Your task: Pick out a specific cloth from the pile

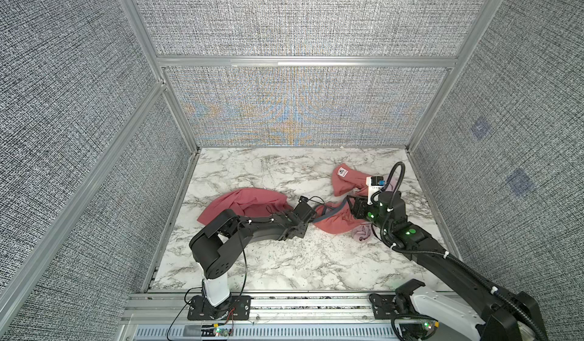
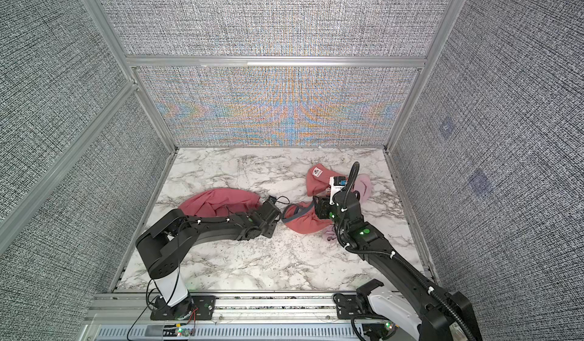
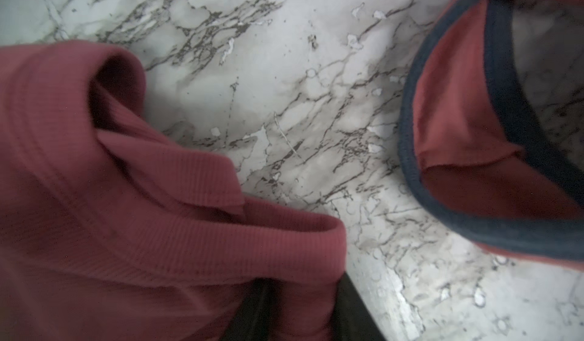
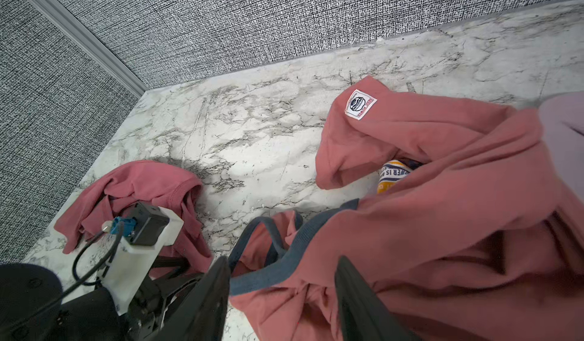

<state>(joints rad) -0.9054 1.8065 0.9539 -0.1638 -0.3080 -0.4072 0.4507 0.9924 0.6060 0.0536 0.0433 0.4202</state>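
Note:
The cloth [image 1: 243,202] [image 2: 218,202], plain salmon-red, lies crumpled at the left of the marble table, apart from the pile. My left gripper [image 1: 311,218] [image 3: 300,311] is closing on the cloth's right edge; in the left wrist view ribbed red fabric [image 3: 126,197] bunches between the two dark fingers. The pile [image 1: 335,222] lies at the right: a salmon-red garment with grey-blue edging [image 4: 442,229] and a white patch [image 4: 360,104], over a pale lilac-pink garment [image 1: 361,232]. My right gripper [image 1: 354,211] [image 4: 284,295] is open, its fingers astride the edged garment's fabric.
The marble table [image 1: 284,260] is walled by grey fabric panels on aluminium frames at the back and both sides. A strip of bare marble separates the cloth from the pile. A printed yellow and white label [image 4: 392,178] peeks out of the pile.

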